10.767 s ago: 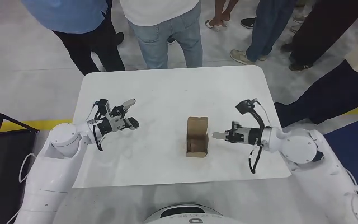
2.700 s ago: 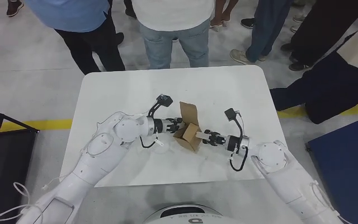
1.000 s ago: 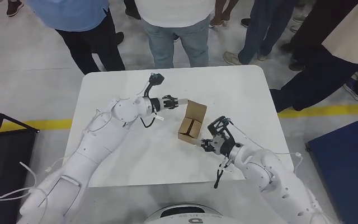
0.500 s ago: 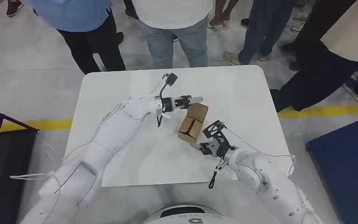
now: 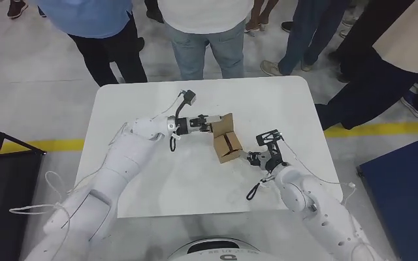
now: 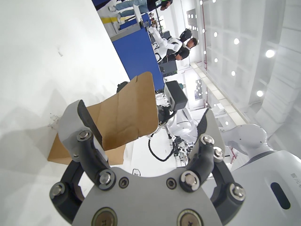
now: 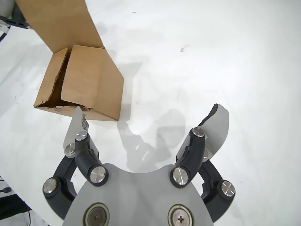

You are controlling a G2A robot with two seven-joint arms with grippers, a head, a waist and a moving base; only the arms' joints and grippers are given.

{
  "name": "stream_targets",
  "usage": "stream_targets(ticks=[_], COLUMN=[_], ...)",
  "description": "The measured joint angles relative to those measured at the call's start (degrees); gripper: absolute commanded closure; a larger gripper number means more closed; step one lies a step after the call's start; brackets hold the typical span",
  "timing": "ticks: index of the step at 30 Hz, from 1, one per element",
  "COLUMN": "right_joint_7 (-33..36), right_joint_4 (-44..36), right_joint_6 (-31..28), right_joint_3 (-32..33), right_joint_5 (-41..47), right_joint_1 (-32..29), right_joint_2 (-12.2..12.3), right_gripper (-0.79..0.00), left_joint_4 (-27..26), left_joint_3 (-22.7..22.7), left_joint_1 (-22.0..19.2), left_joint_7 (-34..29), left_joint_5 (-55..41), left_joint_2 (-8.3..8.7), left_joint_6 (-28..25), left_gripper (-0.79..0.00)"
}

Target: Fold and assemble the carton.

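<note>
Cardboard carton (image 5: 226, 139) sits near the middle of the table (image 5: 130, 111), one flap (image 6: 131, 109) raised. At that flap the left tool (image 5: 209, 124) gapes wide, clamping nothing; the right tool (image 5: 251, 157), likewise spread and empty, is just beside the carton.

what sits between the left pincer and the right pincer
The carton, flap raised toward the left pincer, right pincer on its other side; the top view shows this.

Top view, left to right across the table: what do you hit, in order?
left gripper → carton → right gripper
</note>
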Motion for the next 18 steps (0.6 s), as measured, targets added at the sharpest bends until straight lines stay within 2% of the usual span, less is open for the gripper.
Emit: stream_targets(ticks=[4,9,13,16,18], right_joint_7=[0.00,-0.49,-2.81,-4.19,-3.74], right_joint_4=[0.33,1.23,0.08,-1.97,-2.93], right_joint_6=[-0.18,-2.08,-4.31,-8.04,-13.18], right_joint_3=[-0.42,-0.30,2.50,6.14,8.31], right_joint_5=[0.78,3.94,7.14,13.97,21.82], right_joint_1=[0.48,1.48,0.65,-1.53,-3.23], right_joint_2=[-0.34,-0.77,-0.68,-0.47,-0.38], right_gripper=[-0.785,-0.785,-0.785,-0.785,-0.785], left_joint_4=[-4.12,-12.35,-19.20,-24.39,-27.59], left_joint_3=[-3.04,-8.56,-12.83,-15.30,-16.65], left_joint_1=[3.14,9.16,14.12,17.62,19.71], left_joint_7=[-2.81,-4.69,-4.94,-5.39,-5.74], left_joint_5=[-1.53,-1.58,-0.17,0.14,-0.40], left_joint_2=[1.59,4.35,6.31,7.39,7.91], left_joint_6=[-0.41,-0.37,1.68,3.27,3.62], left_gripper=[-0.785,-0.785,-0.785,-0.785,-0.785])
